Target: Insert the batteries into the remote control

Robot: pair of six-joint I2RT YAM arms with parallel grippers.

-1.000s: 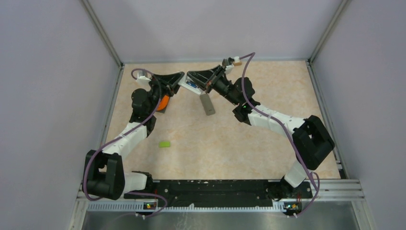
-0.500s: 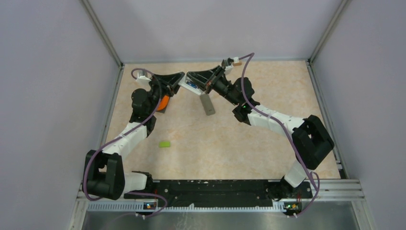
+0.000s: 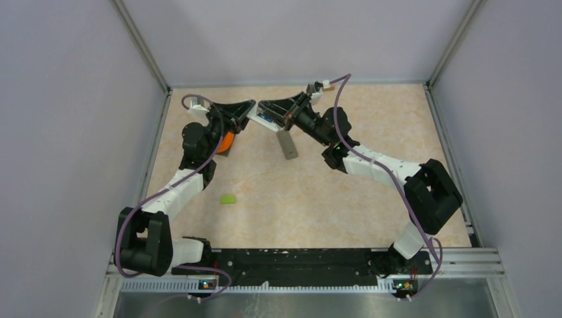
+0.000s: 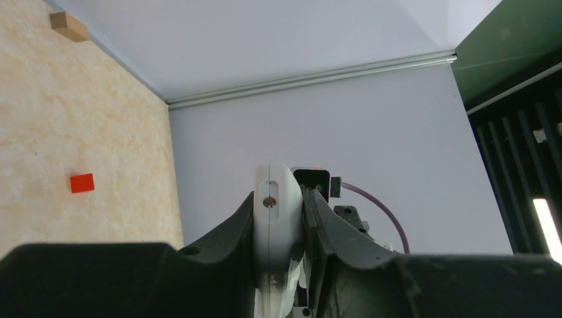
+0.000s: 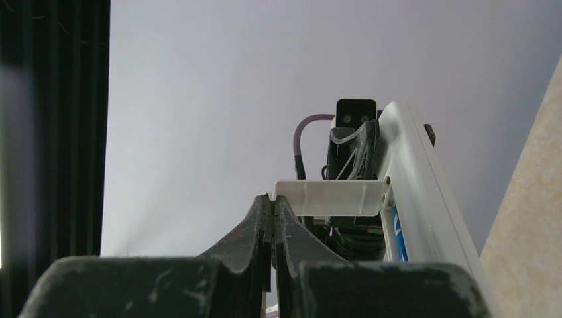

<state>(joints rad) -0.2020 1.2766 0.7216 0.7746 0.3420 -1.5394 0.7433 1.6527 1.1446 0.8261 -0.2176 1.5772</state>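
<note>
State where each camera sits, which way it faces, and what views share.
Top: fixed above and behind, looking down on the table; the left arm and right arm show whole.
Left wrist: on the left arm, facing out along the left claw, clamped on the white remote, toward the wall.
Right wrist: on the right arm, facing out past the shut right claw at the remote.
Shared: both wrist views show the remote; top and left wrist views show the wooden block.

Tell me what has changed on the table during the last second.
Nothing visibly changed. The left tool still clamps the white remote control, the right tool stays shut beside it, and the grey piece and the green piece have not moved.
</note>
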